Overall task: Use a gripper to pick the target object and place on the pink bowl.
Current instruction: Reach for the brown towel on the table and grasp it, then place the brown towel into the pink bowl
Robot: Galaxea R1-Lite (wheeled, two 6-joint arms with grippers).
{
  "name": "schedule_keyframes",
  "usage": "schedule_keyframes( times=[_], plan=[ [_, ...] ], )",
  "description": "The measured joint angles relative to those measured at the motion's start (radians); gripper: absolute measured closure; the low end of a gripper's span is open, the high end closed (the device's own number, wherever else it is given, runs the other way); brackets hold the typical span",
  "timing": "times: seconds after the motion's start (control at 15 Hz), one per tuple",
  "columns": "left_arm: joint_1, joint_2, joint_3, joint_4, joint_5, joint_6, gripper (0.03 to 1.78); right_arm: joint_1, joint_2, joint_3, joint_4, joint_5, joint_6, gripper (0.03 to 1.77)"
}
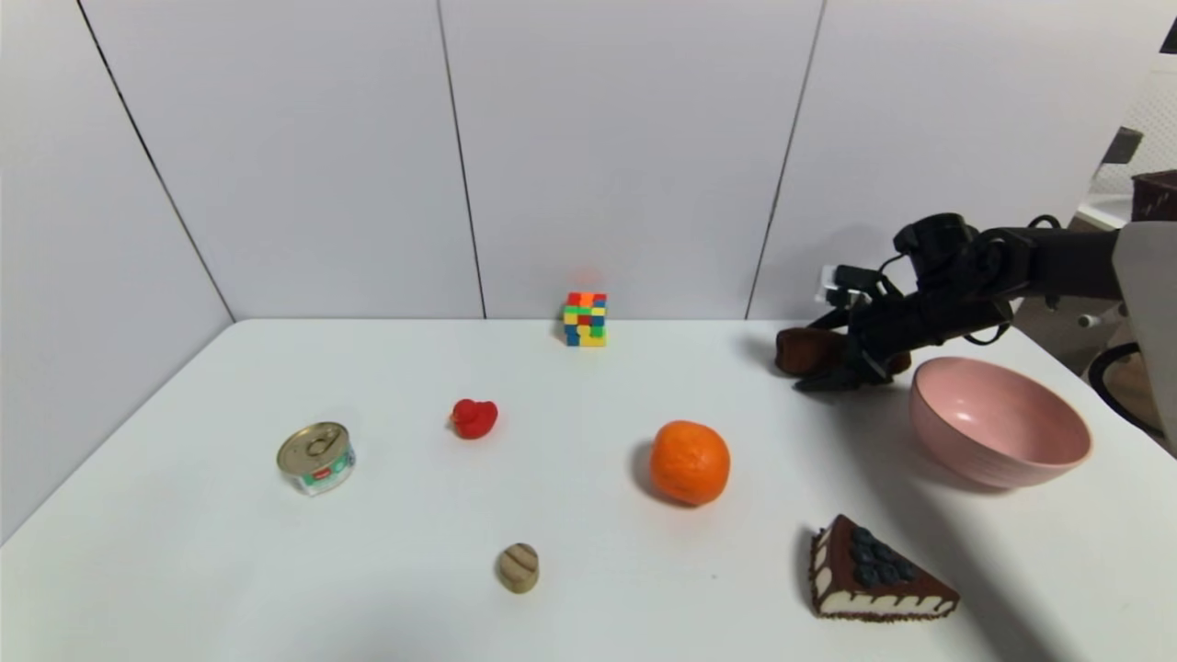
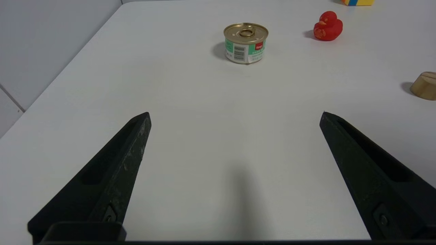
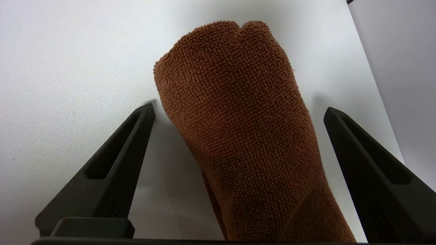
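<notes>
The rolled brown towel [image 1: 807,350] lies on the table at the back right, just left of the pink bowl [image 1: 998,421]. My right gripper [image 1: 841,372] hangs over it. In the right wrist view the towel [image 3: 238,129] lies lengthwise between the fingers of that gripper [image 3: 238,110], which stands open with gaps on both sides. My left gripper [image 2: 235,114] is open over bare table near the front left, out of the head view.
An orange [image 1: 690,462], a cake slice with blueberries [image 1: 874,572], a wooden cylinder [image 1: 519,567], a red duck [image 1: 474,418], a tin can [image 1: 316,457] and a colour cube [image 1: 585,319] stand on the white table. Walls close the back and left.
</notes>
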Motion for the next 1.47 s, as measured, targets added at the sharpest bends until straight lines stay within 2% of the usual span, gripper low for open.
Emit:
schedule_keyframes(
  times=[0.13, 0.2, 0.4, 0.6, 0.67, 0.73, 1.27, 1.47],
  plan=[
    [0.000, 0.000, 0.000, 0.000, 0.000, 0.000, 0.03, 0.000, 0.001, 0.000, -0.002, 0.000, 0.016, 0.09],
    [0.000, 0.000, 0.000, 0.000, 0.000, 0.000, 0.03, -0.001, 0.002, 0.000, -0.001, -0.001, 0.018, 0.19],
    [0.000, 0.000, 0.000, 0.000, 0.000, 0.000, 0.03, -0.003, 0.004, 0.000, -0.002, -0.003, 0.022, 0.68],
    [0.000, 0.000, 0.000, 0.000, 0.000, 0.000, 0.03, -0.006, 0.004, 0.000, -0.007, -0.004, 0.029, 1.00],
    [0.000, 0.000, 0.000, 0.000, 0.000, 0.000, 0.03, -0.006, 0.004, 0.000, -0.007, -0.003, 0.029, 1.34],
    [0.000, 0.000, 0.000, 0.000, 0.000, 0.000, 0.03, -0.007, 0.003, 0.000, -0.007, -0.002, 0.030, 1.44],
    [0.000, 0.000, 0.000, 0.000, 0.000, 0.000, 0.03, 0.009, -0.055, 0.001, -0.004, 0.009, 0.039, 1.44],
    [0.000, 0.000, 0.000, 0.000, 0.000, 0.000, 0.03, 0.024, -0.117, 0.001, -0.007, 0.024, 0.109, 1.44]
  ],
)
